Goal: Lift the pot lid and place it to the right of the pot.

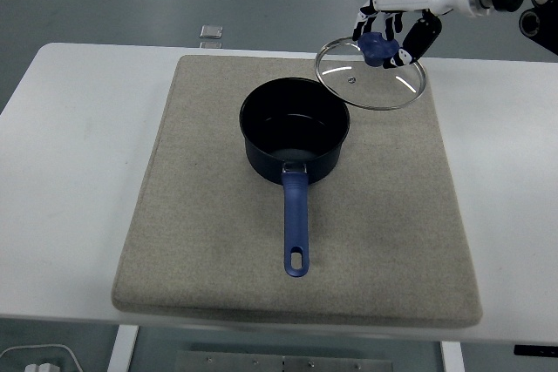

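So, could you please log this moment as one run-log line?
right hand: grips blue knob, round glass pot lid | lid: airborne, tilted, right-rear of dark blue pot | pot: open, on grey mat

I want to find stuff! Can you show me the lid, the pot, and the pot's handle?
lid (384,84), head view, on its glass
pot (261,158), head view, on its dark outer wall
pot's handle (296,219), head view, on the middle of the blue handle

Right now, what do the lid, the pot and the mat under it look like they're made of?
The lid, held by the right hand, looks like clear glass with a metal rim: the mat shows through it. Its knob seems blue plastic. The pot looks like dark coated metal, slightly glossy. The mat seems grey-beige felt or woven fabric, matte.
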You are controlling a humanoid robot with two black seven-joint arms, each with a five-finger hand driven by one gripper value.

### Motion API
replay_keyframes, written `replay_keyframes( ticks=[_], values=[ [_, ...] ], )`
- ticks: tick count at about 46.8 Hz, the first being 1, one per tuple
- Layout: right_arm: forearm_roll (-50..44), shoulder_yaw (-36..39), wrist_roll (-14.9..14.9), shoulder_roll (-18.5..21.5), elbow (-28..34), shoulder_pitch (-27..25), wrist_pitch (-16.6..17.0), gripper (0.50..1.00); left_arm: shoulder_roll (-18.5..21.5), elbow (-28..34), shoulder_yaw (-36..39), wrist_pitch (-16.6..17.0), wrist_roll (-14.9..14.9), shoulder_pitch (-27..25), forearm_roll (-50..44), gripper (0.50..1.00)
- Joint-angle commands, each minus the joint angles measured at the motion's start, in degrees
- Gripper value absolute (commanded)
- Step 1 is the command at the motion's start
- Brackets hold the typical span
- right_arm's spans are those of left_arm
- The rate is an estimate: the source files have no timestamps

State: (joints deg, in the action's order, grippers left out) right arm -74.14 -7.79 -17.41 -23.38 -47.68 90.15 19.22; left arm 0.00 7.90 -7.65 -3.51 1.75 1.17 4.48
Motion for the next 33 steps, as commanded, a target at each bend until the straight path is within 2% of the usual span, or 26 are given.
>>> replay_keyframes(
  ticks=[1, 11, 33],
  values=[
    [-0.1, 0.0, 0.1, 0.0, 0.5, -1.0, -0.1, 0.500, 0.0, 0.0, -0.1, 0.0, -0.1, 0.0, 0.0, 1.000],
    [-0.2, -0.3, 0.2, -0.6, 1.8, -4.1, -2.9, 0.500, 0.0, 0.1, 0.0, 0.0, 0.0, 0.0, 0.0, 1.000],
    [-0.5, -0.3, 0.0, -0.5, 4.8, -7.2, -5.3, 0.500, 0.0, 0.0, 0.0, 0.0, 0.0, 0.0, 0.0, 1.000]
  ],
)
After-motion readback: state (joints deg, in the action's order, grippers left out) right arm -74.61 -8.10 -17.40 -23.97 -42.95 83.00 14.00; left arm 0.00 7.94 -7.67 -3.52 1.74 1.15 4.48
